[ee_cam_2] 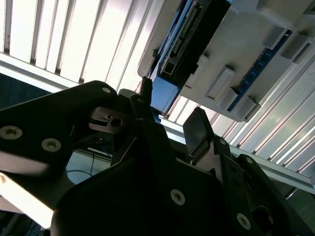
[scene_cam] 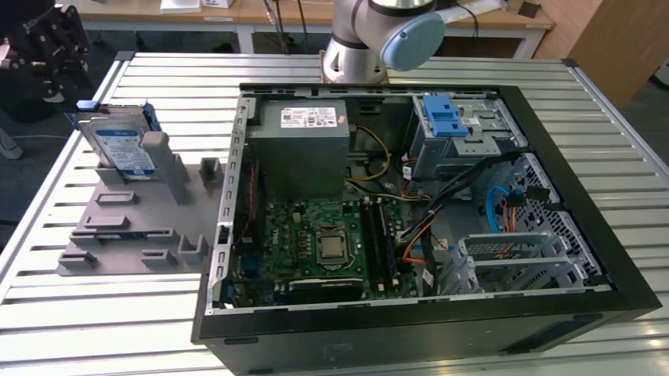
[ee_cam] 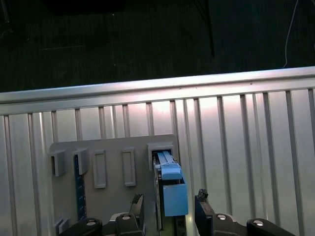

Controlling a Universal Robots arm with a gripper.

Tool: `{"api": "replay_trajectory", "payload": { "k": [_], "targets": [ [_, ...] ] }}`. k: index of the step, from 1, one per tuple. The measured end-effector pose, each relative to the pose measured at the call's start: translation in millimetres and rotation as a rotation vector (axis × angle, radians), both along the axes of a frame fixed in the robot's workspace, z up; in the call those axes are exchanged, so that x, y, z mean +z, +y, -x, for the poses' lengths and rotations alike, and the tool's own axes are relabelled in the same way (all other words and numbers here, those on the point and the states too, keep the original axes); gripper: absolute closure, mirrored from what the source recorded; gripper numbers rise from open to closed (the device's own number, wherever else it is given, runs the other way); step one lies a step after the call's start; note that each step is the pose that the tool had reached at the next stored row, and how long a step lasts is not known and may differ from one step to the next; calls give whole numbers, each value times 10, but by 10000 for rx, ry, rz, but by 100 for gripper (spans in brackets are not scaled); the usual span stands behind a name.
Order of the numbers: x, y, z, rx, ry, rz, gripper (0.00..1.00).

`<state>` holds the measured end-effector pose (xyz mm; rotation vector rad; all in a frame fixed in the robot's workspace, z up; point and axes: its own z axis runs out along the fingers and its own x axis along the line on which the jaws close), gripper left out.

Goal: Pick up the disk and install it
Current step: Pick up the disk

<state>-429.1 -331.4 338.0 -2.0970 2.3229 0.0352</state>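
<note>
Slatted aluminium table (scene_cam: 125, 329), disk (scene_cam: 117, 147) upright in grey holder (scene_cam: 125, 227) at the exterior view's left, gripper (ee_cam: 170, 211) fingers (ee_cam: 203, 209) apart on either side of it, wooden desks (scene_cam: 209, 14) far behind.

The disk (scene_cam: 117, 145) stands on edge in a holder (scene_cam: 125, 227) on the table (scene_cam: 63, 313), at the holder's far end, to the exterior view's left of the open case (scene_cam: 418, 329). The arm's base (scene_cam: 350, 55) is behind the case. In the first wrist view the gripper (ee_cam: 169, 205) straddles the disk, one finger on each side, not touching.
</note>
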Motion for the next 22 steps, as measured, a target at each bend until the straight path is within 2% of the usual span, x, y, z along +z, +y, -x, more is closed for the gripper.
{"api": "replay_trajectory", "payload": {
  "k": [22],
  "targets": [
    [-97,22,5,-48,-2,-1,47]
  ]
}}
